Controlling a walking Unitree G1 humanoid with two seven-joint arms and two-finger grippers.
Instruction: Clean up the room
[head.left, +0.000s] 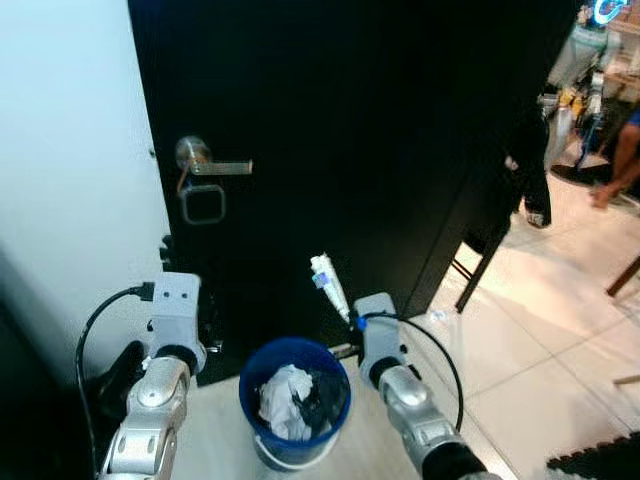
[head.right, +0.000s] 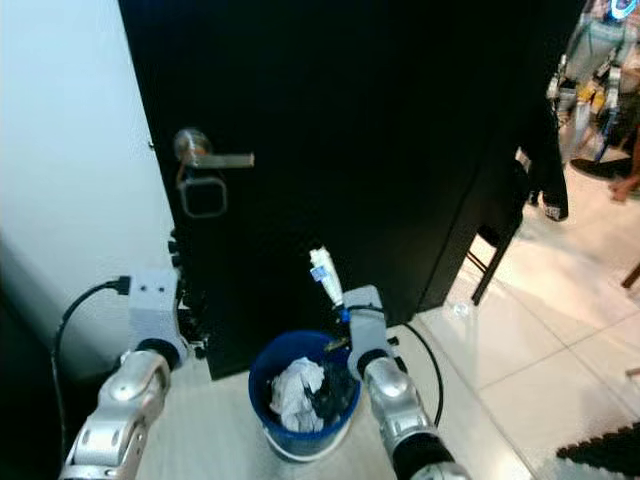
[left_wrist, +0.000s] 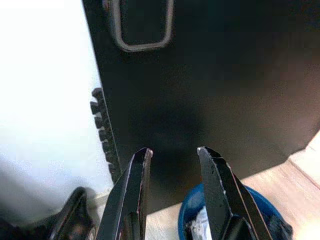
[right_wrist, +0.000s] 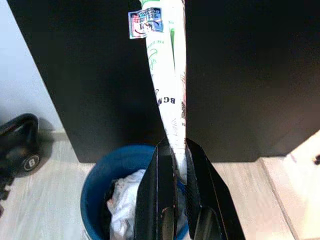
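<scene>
— Wrapper (right_wrist: 167, 85) status?
— Light, flimsy, crushable; right gripper (right_wrist: 174, 155) pinches its lower end, holding it upright just over the bin (head.left: 262, 368). Left gripper (left_wrist: 172, 157) is spread, empty.

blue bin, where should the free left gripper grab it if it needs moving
Best bet is the near left rim of the blue bin, coming down from above. It stands upright and open-topped, so open fingers could straddle the wall. Crumpled trash fills the middle.

One bin (head.left: 294, 405), one wrapper (right_wrist: 167, 85), perhaps.
</scene>
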